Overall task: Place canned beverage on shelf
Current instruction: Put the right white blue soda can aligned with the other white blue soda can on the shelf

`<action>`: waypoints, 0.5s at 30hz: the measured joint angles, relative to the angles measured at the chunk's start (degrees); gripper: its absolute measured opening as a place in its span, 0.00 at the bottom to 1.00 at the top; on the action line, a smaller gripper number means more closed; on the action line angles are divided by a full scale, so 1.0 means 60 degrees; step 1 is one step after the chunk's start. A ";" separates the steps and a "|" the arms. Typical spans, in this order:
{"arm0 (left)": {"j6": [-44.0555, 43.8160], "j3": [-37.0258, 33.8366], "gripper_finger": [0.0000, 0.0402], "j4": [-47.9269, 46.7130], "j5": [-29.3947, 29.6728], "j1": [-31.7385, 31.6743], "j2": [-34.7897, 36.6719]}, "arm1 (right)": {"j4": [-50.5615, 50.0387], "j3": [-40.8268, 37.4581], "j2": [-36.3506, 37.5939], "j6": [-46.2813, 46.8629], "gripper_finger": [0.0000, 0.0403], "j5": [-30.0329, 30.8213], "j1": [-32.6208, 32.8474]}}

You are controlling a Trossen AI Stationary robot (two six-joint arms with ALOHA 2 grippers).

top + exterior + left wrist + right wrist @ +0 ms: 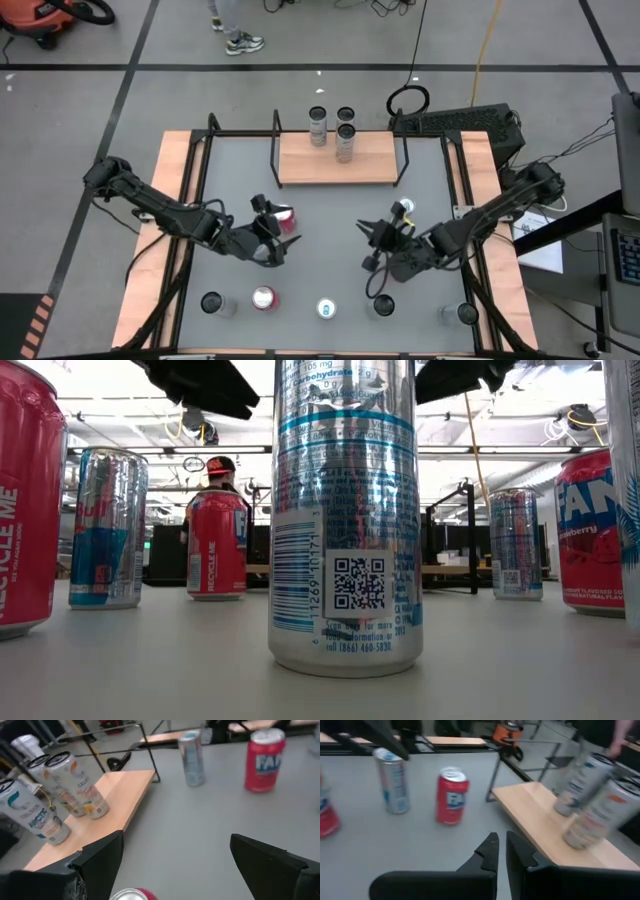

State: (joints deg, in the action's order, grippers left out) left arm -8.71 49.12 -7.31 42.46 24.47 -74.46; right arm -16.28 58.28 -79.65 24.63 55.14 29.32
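The shelf (335,160), a light-wood board with black rod frames, stands at the table's far middle with three slim cans (346,142) upright on it. A red can (286,217) stands upright on the table in front of the shelf's left end. My left gripper (278,228) is open over that can. In the left wrist view its rim (131,895) shows low between the spread fingers (175,865). My right gripper (368,232) is shut and empty (501,851) above the table's middle right, pointing toward the left arm.
Several cans stand in a row along the table's near edge, among them a red one (264,298) and a tall silver one (343,520) right before the low camera. A silver can (192,757) and a red can (265,760) stand farther right. A person's feet (240,40) show beyond the table.
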 joint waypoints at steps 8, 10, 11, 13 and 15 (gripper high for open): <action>-0.0728 0.0000 0.91 -0.0976 -0.0747 0.0411 0.0000 | 0.1099 -0.0004 -0.0143 -0.1022 0.00 -0.0716 -0.0006; -0.0478 0.0199 0.91 -0.1617 -0.0867 0.0683 0.0059 | 0.1333 -0.0004 -0.0133 -0.1373 0.00 -0.0695 -0.0048; -0.0423 0.0427 0.91 -0.2054 -0.0910 0.0805 0.0132 | 0.1468 -0.0004 -0.0124 -0.1499 0.00 -0.0776 -0.0055; -0.0294 0.0995 0.91 -0.2814 -0.0901 0.0936 0.0262 | 0.1527 0.0034 -0.0071 -0.1503 0.00 -0.1356 -0.0060; -0.0240 0.1438 0.91 -0.3386 -0.1052 0.0965 0.0284 | 0.1544 0.0142 -0.0014 -0.1504 0.00 -0.2036 -0.0057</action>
State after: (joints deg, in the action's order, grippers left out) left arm -10.15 57.75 -27.63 36.15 30.26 -72.75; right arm -7.02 59.13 -79.73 15.61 42.92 28.98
